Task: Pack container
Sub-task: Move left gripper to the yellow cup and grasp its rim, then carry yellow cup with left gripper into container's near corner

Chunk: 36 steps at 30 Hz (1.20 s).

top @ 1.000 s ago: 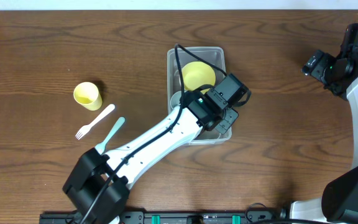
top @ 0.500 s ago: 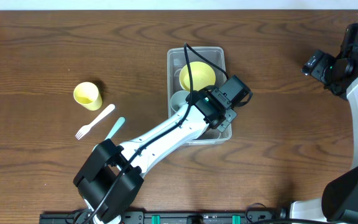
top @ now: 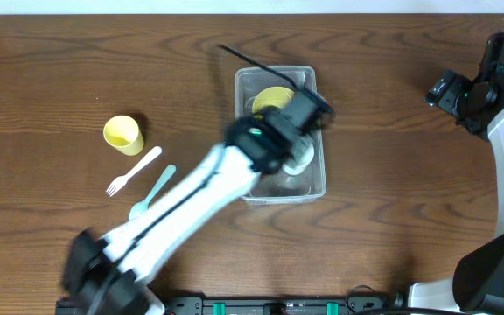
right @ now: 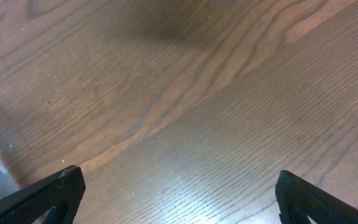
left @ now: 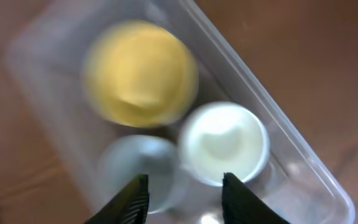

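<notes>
The clear container (top: 318, 185) stands at the table's middle. It holds a yellow bowl (top: 271, 98) at its far end and two pale cups nearer. In the left wrist view the yellow bowl (left: 138, 71), a white cup (left: 224, 142) and a grey-blue cup (left: 138, 163) sit inside the container (left: 294, 137). My left gripper (top: 292, 145), blurred by motion, hangs over the container's middle; it (left: 185, 190) is open and empty above the two cups. My right gripper (top: 445, 91) is open and empty over bare table (right: 179, 199) at the far right.
A yellow cup (top: 122, 135) stands on the table at the left. A white fork (top: 135, 170) and a light blue spoon (top: 152, 191) lie just in front of it. My left arm crosses the table from the front left to the container.
My left arm has swung to the left, and its gripper has moved from the container's near right corner back over its middle. The right arm has not moved.
</notes>
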{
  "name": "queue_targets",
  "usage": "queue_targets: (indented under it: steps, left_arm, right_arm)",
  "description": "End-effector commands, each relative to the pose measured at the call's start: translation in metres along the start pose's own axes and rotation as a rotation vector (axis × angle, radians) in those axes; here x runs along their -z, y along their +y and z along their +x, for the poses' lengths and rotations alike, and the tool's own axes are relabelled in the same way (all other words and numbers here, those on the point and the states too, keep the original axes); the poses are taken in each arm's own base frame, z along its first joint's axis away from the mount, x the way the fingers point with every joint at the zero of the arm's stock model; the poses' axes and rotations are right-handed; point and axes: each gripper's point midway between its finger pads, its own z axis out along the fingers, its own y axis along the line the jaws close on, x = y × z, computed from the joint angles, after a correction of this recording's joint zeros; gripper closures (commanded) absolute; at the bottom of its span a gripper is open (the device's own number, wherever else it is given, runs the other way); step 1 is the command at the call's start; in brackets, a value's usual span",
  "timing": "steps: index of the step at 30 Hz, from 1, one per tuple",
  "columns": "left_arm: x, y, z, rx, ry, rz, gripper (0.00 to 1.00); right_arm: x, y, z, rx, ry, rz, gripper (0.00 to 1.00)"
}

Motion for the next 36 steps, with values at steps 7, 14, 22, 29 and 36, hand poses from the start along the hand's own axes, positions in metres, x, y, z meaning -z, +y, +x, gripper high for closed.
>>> queue_targets:
  steps: [7, 14, 22, 29, 36]
  left_arm:
    - [0.075, 0.211, 0.021, 0.424, -0.055, -0.373, 0.56]
    - [0.030, 0.275, 0.089, 0.659, 0.152, -0.297, 0.56]
    - [-0.033, 0.275, 0.142, 0.737, 0.390, -0.204, 0.57]
    - [-0.065, 0.263, 0.175, 0.772, 0.542, -0.179, 0.57]
    - [-0.082, 0.259, 0.191, 0.779, 0.608, -0.167, 0.57]
  right_arm:
    - [-0.002, -0.002, 0.000, -0.003, 0.004, 0.006, 0.01]
    - [-0.002, -0.002, 0.000, -0.003, 0.004, 0.007, 0.01]
    - [-0.002, -0.002, 0.000, -0.003, 0.004, 0.006, 0.01]
    - [-0.002, -0.002, 0.000, -0.003, 0.004, 0.007, 0.01]
    - [-0.002, -0.002, 0.000, -0.003, 0.004, 0.007, 0.01]
